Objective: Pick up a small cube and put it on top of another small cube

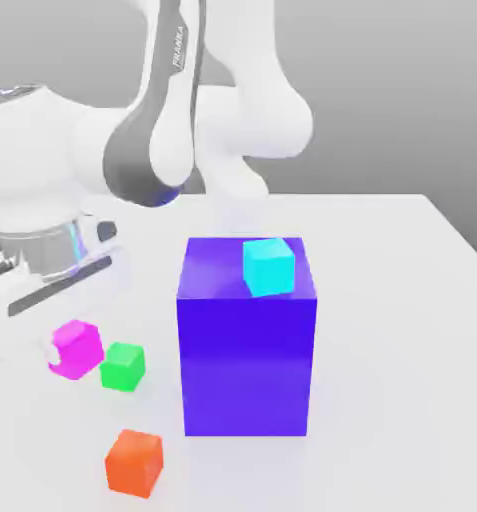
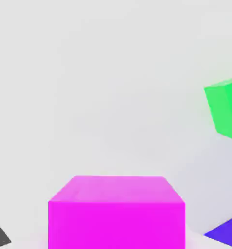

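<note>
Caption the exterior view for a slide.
Franka arm's gripper at the magenta cube, near green and orange cubes; a cyan cube tops the large blue-violet block.

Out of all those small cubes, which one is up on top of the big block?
The cyan cube: it sits on the blue-violet block, while the magenta, green and orange cubes are down lower.

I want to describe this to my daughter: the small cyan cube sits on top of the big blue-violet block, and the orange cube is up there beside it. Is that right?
Not quite: the exterior view shows the orange cube down on the white table, not on the block.
</note>
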